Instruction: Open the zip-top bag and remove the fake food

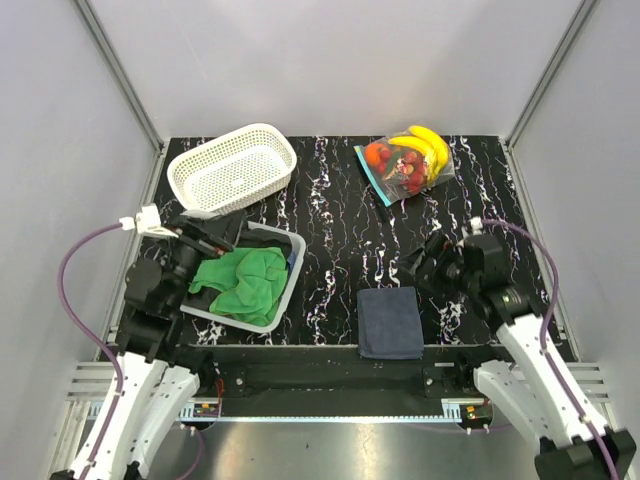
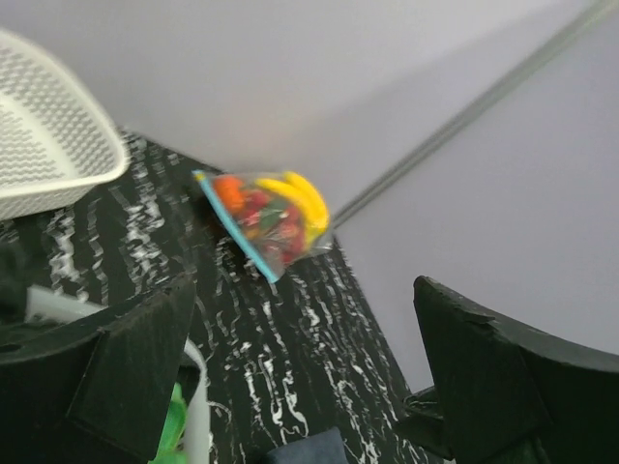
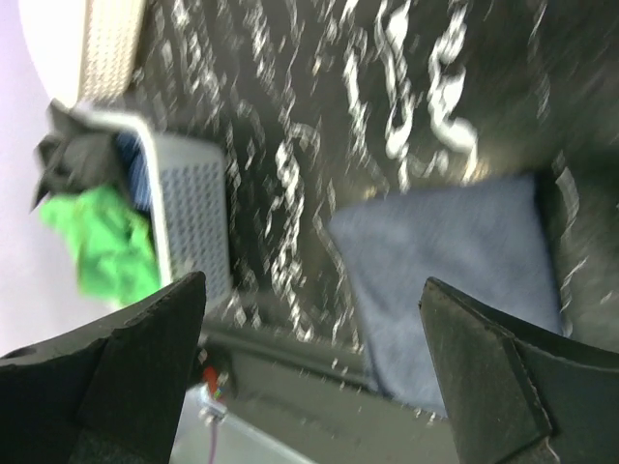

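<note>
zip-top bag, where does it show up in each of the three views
Top external: the zip-top bag lies at the far edge of the table, right of centre.
Left wrist: near the middle of the picture.
Right wrist: not in it.
Shared landmark: the green cloth, seen in all three views.

Left arm (image 1: 140, 388) and right arm (image 1: 545, 375): white shelled lower links, black motor joints and wrists, a purple cable (image 1: 62, 272) looping off each, white plug (image 1: 148, 220) by left wrist, matte black wedge-shaped fingers (image 2: 131, 372) with rough edges on both.
</note>
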Robot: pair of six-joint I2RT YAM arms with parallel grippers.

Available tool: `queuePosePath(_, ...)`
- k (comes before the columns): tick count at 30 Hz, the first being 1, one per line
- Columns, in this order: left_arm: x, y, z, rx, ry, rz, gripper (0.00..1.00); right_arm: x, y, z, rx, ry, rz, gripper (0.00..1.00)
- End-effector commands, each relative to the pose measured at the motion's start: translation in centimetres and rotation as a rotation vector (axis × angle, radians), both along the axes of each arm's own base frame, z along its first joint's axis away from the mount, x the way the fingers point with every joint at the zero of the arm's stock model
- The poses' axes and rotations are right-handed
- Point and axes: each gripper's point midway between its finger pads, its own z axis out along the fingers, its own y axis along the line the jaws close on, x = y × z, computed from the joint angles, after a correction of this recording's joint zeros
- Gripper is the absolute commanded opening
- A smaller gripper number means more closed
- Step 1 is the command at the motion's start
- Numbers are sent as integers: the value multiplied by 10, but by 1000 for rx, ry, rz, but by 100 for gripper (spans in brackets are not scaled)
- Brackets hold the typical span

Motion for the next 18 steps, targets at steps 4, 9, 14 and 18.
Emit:
queuePosePath(4, 16, 30, -49, 127, 340, 181, 99, 76, -28, 28, -279, -104, -76, 100)
queuePosePath(9, 21, 16, -64, 187, 479, 95, 99, 138, -20, 10, -398, -48, -19, 100)
queuePosePath(14, 19, 11, -39, 264, 360, 37, 99, 205, -8, -6, -321, -18, -40, 100)
queuePosePath(18, 6, -1, -21, 363, 216, -61, 99, 258, 10, -13, 18, -28, -7, 100)
